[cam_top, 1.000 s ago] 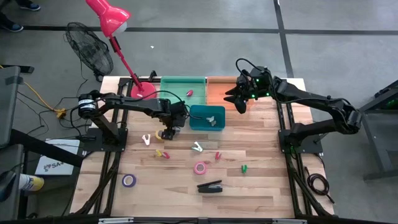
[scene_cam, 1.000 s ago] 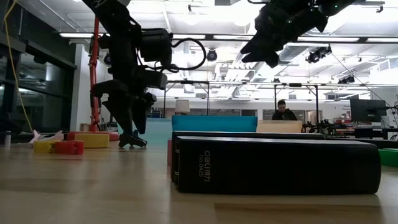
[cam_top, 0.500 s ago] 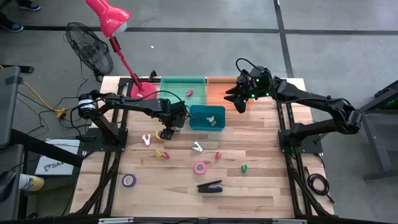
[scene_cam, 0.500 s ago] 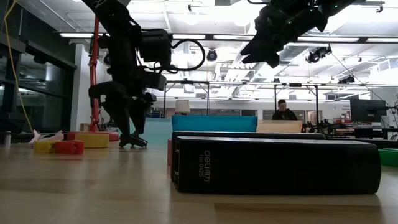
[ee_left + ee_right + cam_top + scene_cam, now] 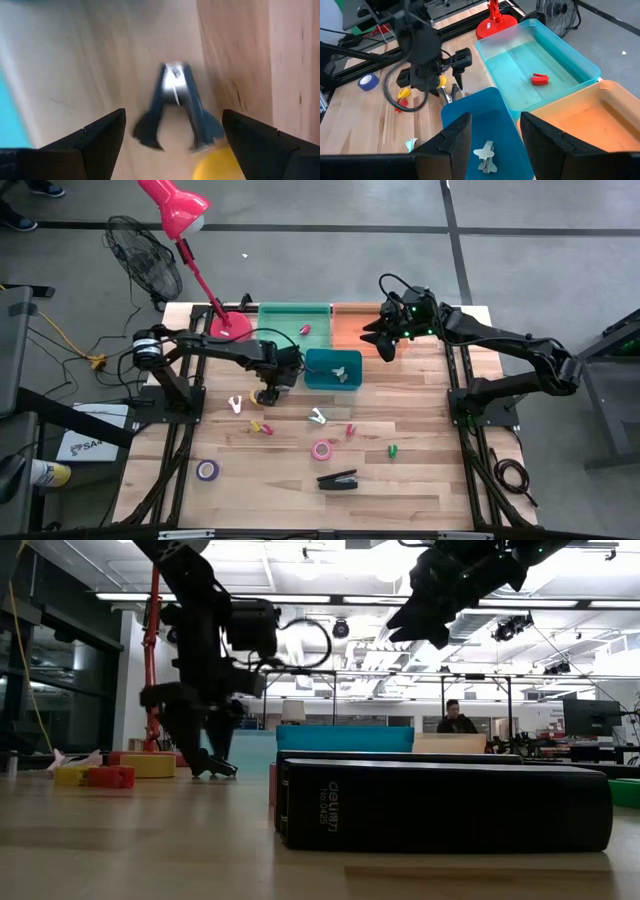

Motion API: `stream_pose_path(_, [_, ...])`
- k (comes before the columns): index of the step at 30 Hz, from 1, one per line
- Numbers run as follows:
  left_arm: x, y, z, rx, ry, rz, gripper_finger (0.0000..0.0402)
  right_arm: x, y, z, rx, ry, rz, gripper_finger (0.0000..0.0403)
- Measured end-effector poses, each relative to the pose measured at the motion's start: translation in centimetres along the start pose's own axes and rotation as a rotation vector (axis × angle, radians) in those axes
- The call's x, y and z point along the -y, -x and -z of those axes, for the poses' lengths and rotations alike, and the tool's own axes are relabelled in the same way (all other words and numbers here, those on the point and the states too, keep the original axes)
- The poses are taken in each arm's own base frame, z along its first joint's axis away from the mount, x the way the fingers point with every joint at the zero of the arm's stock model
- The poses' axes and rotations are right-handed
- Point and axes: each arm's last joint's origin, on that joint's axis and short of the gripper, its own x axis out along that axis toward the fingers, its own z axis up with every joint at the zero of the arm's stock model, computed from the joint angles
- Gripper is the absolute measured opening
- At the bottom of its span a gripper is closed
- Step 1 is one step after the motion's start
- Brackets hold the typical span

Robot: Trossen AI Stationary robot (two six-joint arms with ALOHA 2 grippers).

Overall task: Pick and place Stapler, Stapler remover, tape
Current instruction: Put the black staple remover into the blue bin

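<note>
If closed from a skewed approach, could clip just 1 flared wing of the stapler remover and spin it out across the tabletop, or could drag in the yellow tape roll lying just beside that wing at the lower right of the left wrist view. Could equally press the remover flat and skid off its metal nose if lowered too far before closing. Left hand: spread wide, holding nothing, set low just left of centre in the high view, next to the small blue bin. Seen past its 2 fingers, remover centred in the gap, nose toward the top of the frame, touching neither finger. Right hand: parted, empty, waiting by the orange bin at upper centre right. Elsewhere: stapler at bottom centre, well apart from both hands; pink tape just above it; purple tape at lower left.
</note>
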Motion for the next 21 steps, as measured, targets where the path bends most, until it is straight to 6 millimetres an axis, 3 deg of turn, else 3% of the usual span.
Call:
stream_pose_path(7, [-0.09, -0.95, -0.08, -0.021, 0.026, 0.003, 0.0315, 0.03, -0.01, 0.17, -0.016, -0.006, 0.006, 0.0160])
stream_pose_path(21, [-0.11, -1.00, -0.24, -0.005, 0.021, 0.000, 0.0175, 0.08, 0.00, 0.20, -0.019, 0.011, 0.017, 0.0160])
